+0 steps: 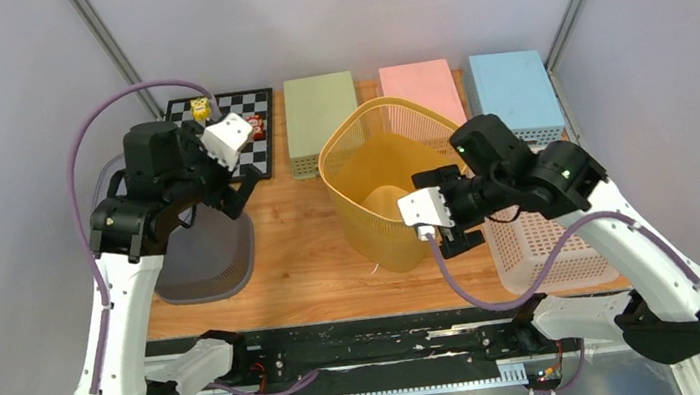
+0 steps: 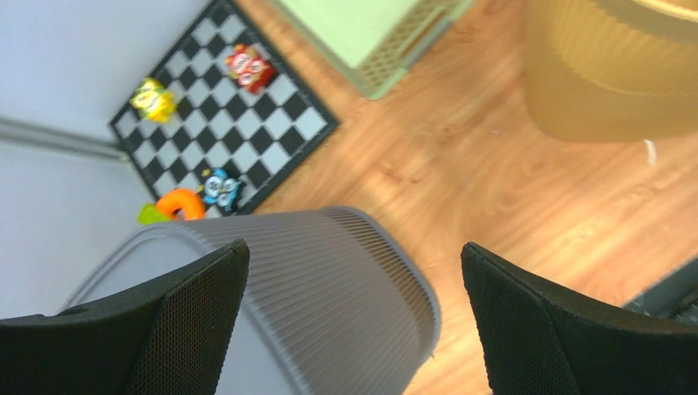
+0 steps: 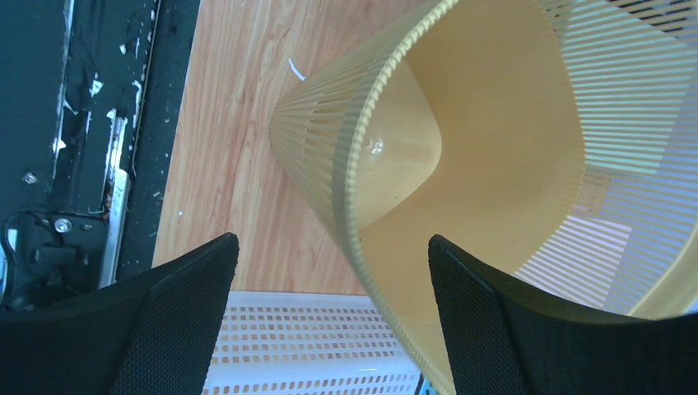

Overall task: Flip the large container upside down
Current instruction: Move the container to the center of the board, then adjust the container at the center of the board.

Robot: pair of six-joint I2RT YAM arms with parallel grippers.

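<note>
Grasp step: the rim of the yellow basket (image 3: 502, 123), frame centre, is being bracketed by the open right gripper (image 3: 331, 243); closing is judged next.

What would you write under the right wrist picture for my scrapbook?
Right gripper, open, straddles the rim of the yellow basket; white basket beside it.

Large container (image 1: 381, 222) between bin (image 1: 210, 260) on left and basket (image 1: 547, 256) on right

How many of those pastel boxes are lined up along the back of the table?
3: green box at left, pink box in the middle behind the yellow basket, blue box at right. None look hidden.
</note>
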